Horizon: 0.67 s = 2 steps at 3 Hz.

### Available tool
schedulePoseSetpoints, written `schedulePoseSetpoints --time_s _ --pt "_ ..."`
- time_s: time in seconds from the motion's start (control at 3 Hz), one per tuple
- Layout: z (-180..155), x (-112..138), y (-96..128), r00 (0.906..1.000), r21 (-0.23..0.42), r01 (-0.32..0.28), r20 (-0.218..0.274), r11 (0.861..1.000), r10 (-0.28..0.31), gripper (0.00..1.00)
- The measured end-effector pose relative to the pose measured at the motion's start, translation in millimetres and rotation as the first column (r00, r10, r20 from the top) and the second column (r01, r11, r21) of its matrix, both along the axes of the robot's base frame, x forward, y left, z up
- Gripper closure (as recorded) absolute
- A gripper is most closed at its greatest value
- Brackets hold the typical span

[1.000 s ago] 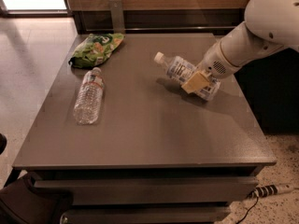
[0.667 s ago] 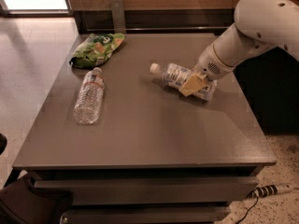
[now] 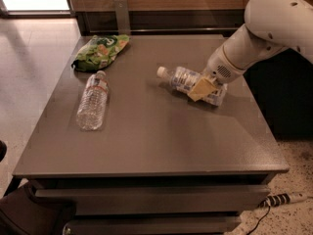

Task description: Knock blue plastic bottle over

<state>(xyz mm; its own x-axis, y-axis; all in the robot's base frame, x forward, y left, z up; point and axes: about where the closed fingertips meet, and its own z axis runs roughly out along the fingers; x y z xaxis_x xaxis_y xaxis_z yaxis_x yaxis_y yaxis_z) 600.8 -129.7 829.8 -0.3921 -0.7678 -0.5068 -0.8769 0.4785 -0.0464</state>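
Your gripper (image 3: 201, 88) sat right on the blue bottle (image 3: 180, 77), near its bottom end. You could not tell if it was open or pinching the bottle. The bottle lay flat on its side on the table (image 3: 146, 146), right of the middle, so the job looked done. It was round and smooth. A bump from your arm could make it roll toward the front or back edge and fall off. Its white cap (image 3: 161, 71) pointed left and a bit to the back. Its long side ran across the table, cap at the left, bottom at the right. The other bottle (image 3: 93, 102) and green bag (image 3: 100, 50) lay well apart, at the left.
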Motion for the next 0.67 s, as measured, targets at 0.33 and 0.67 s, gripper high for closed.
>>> schedulePoseSetpoints --time_s 0.33,0.67 --pt "-1.4 -0.3 1.8 1.0 0.0 -0.003 -0.003 1.0 0.003 0.3" --pt "-2.2 -0.4 2.9 1.0 0.0 -0.006 -0.004 1.0 0.006 0.08"
